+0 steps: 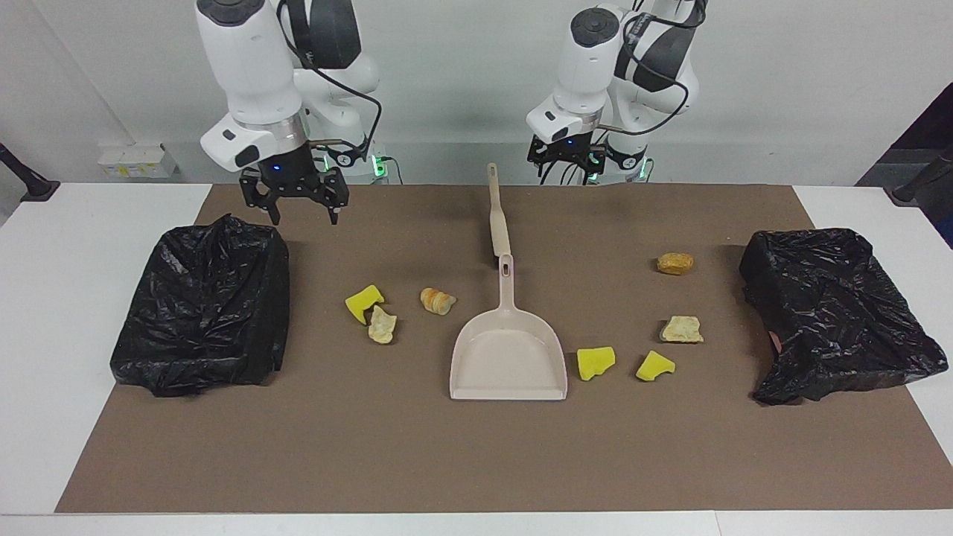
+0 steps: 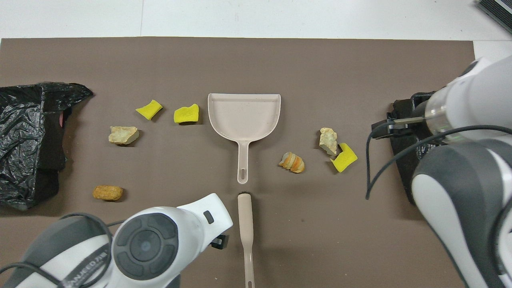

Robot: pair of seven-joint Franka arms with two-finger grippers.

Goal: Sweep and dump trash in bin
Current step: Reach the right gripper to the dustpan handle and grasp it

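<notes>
We see two white robot arms poised above a brown paper mat (image 1: 417,447), with nothing yet swept. Our landmark is the beige plastic dustpan (image 1: 508,350), lying flat at the middle of the mat with its handle pointing toward the robots. Just nearer to the robots than that handle lies the beige long-handled brush (image 1: 497,216), end to end with it. The trash (image 1: 595,362), seven small pieces of bright yellow foam wedge and tan, crusty bread-like lump, sits scattered on the mat on both flanks of the dustpan: four pieces toward the left arm's end, three toward the right arm's end. A crumpled black plastic bag (image 1: 201,305) stands at the right arm's end of the mat, well apart from the dustpan, and a second black plastic bag (image 1: 834,313) at the left arm's end. The left gripper (image 1: 566,158) hangs in the air just beside the brush's handle end, its fingers spread and holding nothing. The right gripper (image 1: 301,205) hovers over the mat beside the first bag, claw spread wide and empty. We judge the pieces light, soft and springy or crumbly, likely to roll or skid ahead of bristles on the matte paper. The stiff, smooth tools are best taken by their slim handles.
</notes>
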